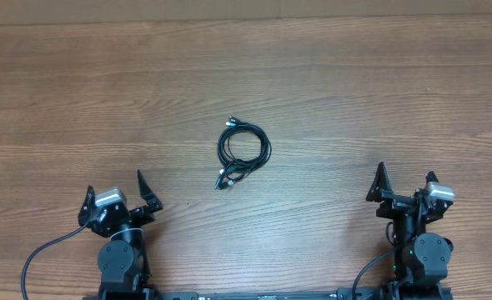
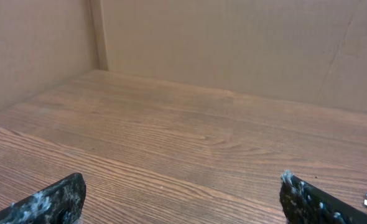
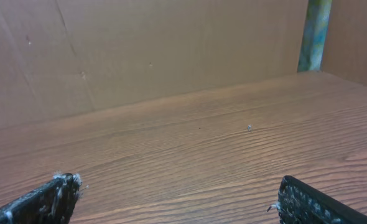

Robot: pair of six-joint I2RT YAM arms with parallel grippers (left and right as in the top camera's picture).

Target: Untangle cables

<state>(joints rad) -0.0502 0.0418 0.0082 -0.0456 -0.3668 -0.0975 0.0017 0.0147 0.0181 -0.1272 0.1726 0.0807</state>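
Note:
The cables (image 1: 243, 152) lie as one small tangled black coil in the middle of the wooden table (image 1: 354, 83), with light-tipped plugs at its top and lower left. My left gripper (image 1: 115, 188) is at the front left, open and empty, well short of the coil. My right gripper (image 1: 406, 178) is at the front right, also open and empty. In the left wrist view the left gripper (image 2: 182, 186) frames only bare wood between its two dark fingers. The right gripper (image 3: 178, 186) in the right wrist view shows the same. A bit of the coil appears at the right edge of the left wrist view.
Brown cardboard walls (image 2: 233, 43) close off the far side and left of the table, and a similar wall (image 3: 140, 50) stands in the right wrist view. Thick black wires (image 1: 42, 254) run from the arm bases at the front edge.

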